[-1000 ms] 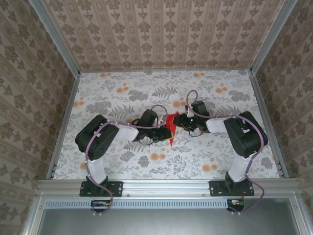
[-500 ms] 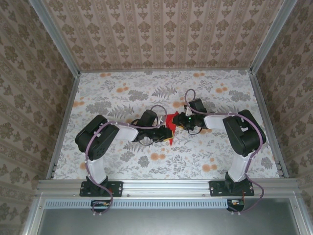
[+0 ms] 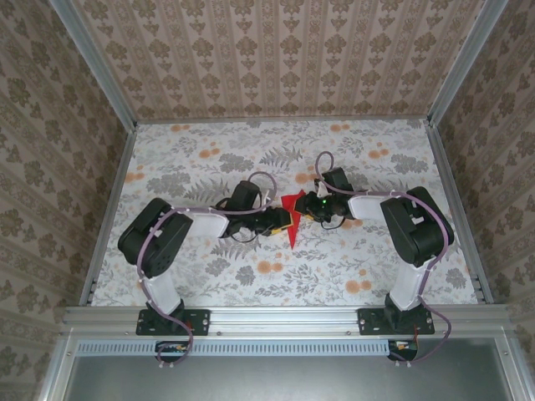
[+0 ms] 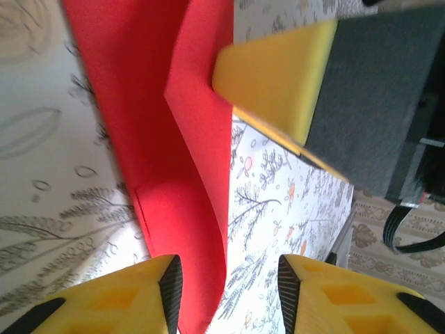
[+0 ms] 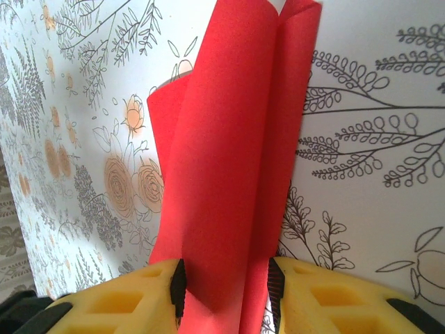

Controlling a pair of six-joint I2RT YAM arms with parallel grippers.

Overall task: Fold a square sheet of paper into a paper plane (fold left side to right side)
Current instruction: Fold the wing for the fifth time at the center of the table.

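Note:
The square sheet of paper is now a narrow, creased red paper plane at the table's middle, its tip pointing toward the near edge. My right gripper comes from the right and is shut on the plane's folded layers, which fill the gap between its pads. My left gripper meets it from the left and stands open. The red fold lies beside its left pad, with bare tabletop between the jaws. In the left wrist view a yellow finger of the right gripper rests on the paper's far end.
The floral tabletop is ringed by a metal frame and patterned walls. Both arm bases sit at the near rail. Orange flower blotches lie just in front of the paper.
The left gripper has opened and let go of the paper, and its arm has shifted left. The right gripper keeps its hold. More of the plane's tip now shows toward the near edge.

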